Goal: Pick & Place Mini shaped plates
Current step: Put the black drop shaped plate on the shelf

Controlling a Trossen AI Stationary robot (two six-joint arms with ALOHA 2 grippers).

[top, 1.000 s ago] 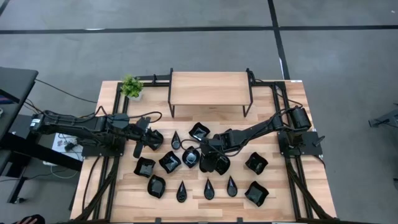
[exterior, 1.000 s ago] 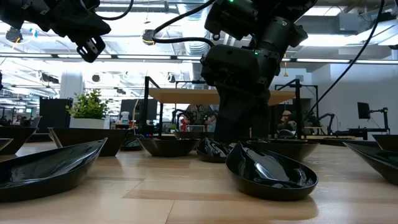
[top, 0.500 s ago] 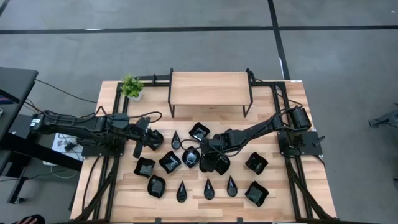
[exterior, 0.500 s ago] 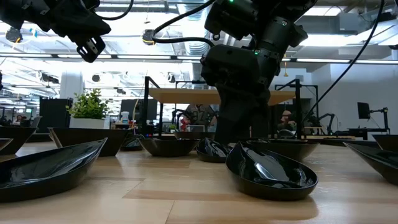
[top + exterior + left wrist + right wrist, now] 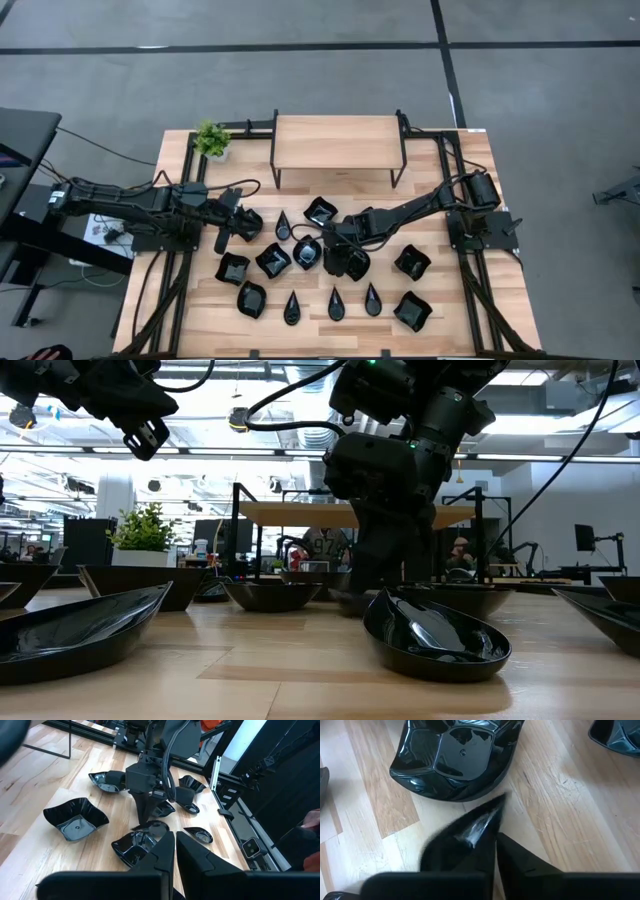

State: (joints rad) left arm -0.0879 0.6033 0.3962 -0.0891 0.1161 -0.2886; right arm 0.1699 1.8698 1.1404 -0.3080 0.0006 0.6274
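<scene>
As pinched, right hand (image 5: 495, 845) on plate (image 5: 465, 832)

Even, diffuse overhead light falls on the pale wooden worktop (image 5: 440, 300) in the high view, with only soft, short shadows beneath the arms. In the low view, bright ceiling strip lights (image 5: 560, 420) backlight the arms into near-silhouettes, and the foreground mini shaped plates (image 5: 435, 635) carry pale glare streaks on their glossy black surfaces. In the right wrist view, a dark teardrop-shaped plate (image 5: 465, 837) close to the lens is smeared by blur, while the squarish plate (image 5: 457, 757) beyond it is sharp, with soft reflections. Near fingers in both wrist views are out of focus.
</scene>
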